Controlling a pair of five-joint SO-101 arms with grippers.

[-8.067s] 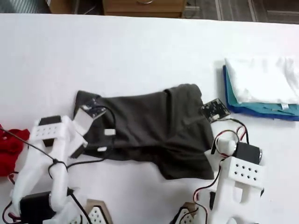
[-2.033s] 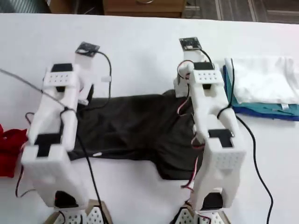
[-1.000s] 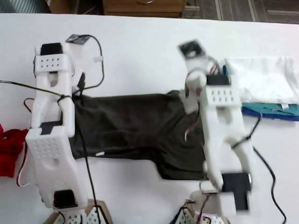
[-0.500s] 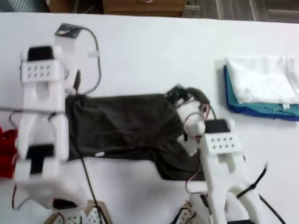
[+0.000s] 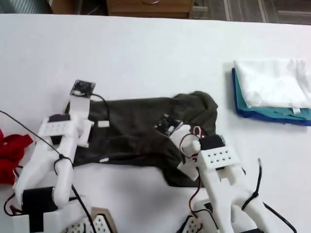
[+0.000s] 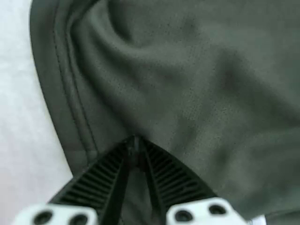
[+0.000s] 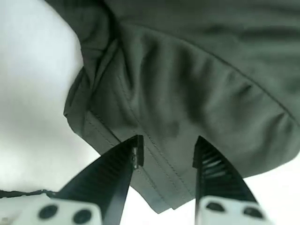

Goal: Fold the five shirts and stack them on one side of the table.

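A white tabletop (image 5: 146,48) is seen from above, and near its middle a dark grey-green shirt (image 5: 136,126) is spread lengthwise, half folded, with 1 end bunched and a flap hanging toward the arms. At the right side, well apart from it, a stack of folded shirts (image 5: 272,90) is laid, white over teal and blue. A crumpled red garment (image 5: 9,150) is left at the opposite edge.

The step in hand is judged to be a fold of the dark shirt. It would be done well if both ends were lifted together and carried evenly, so that the hems meet and no bunching is trapped. The loose flap should be smoothed first.

The left hand (image 6: 134,143) is closed, its 2 tips meeting on the fabric just inside the stitched hem. A pinch of cloth appears to be held there. The right hand (image 7: 166,147) is held with its tips apart, just above a hemmed corner of the same shirt, with the fabric between and beyond them and nothing gripped.
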